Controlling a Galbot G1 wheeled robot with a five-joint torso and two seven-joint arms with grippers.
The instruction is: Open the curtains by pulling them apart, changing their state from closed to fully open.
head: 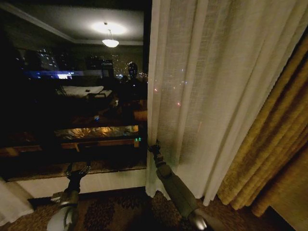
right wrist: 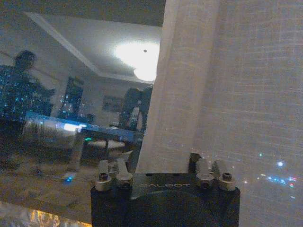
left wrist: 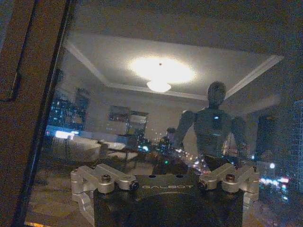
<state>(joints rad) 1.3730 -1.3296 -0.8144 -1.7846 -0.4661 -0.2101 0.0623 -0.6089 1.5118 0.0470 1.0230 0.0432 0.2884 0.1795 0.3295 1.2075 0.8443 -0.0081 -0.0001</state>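
- The sheer cream-white curtain (head: 202, 96) hangs in vertical pleats over the right part of the window, its inner edge running down beside the dark bare glass (head: 72, 96).
- The right gripper (head: 154, 147) is raised at that inner edge, low on the panel; its fingers are still partly open and closing.
- In the right wrist view the fabric (right wrist: 227, 85) hangs directly ahead of the gripper.
- The left gripper (head: 77, 171) sits low before the window sill, fingers spread wide, holding nothing.
- A thick golden-mustard drape (head: 274, 144) hangs just right of the sheer panel.
- A patterned carpet (head: 125, 211) covers the floor.
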